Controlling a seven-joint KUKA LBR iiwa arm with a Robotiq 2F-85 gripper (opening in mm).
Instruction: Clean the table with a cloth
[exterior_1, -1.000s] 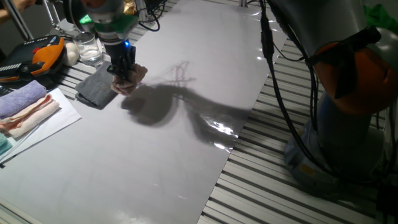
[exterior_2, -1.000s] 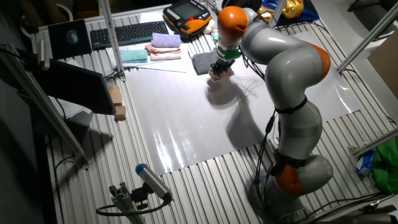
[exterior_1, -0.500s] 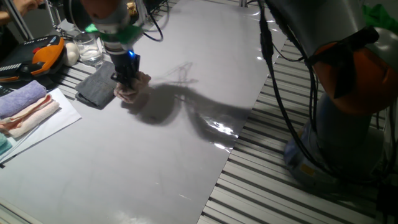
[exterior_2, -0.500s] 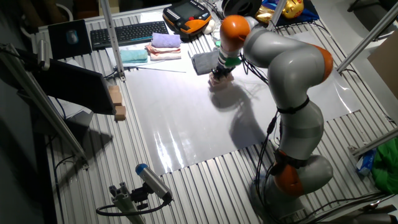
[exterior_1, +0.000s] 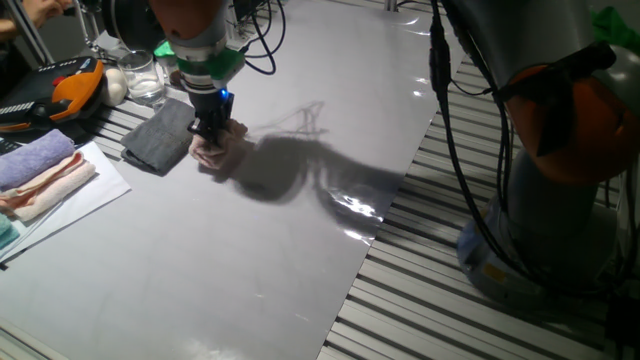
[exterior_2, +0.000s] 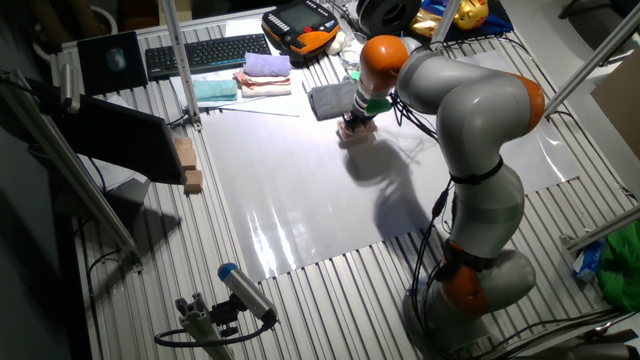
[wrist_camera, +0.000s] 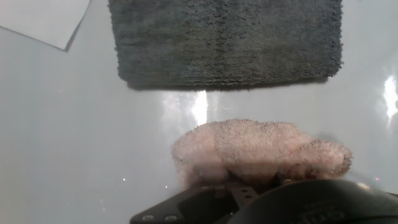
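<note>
cloth (exterior_1: 212, 148) now lower beside dark cloth (exterior_1: 160, 137)

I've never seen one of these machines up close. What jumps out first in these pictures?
The big grey-and-orange arm bends over the glossy pale table, its gripper pressing a small pink cloth onto the surface. Just beyond lies a dark grey cloth, flat and apart from the pink one. At the table's far edge sit folded lavender and peach towels.

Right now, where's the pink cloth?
The pink cloth is bunched on the table under the gripper, whose jaws pinch it. In the hand view it lies just short of the dark grey cloth, apart from it.
</note>
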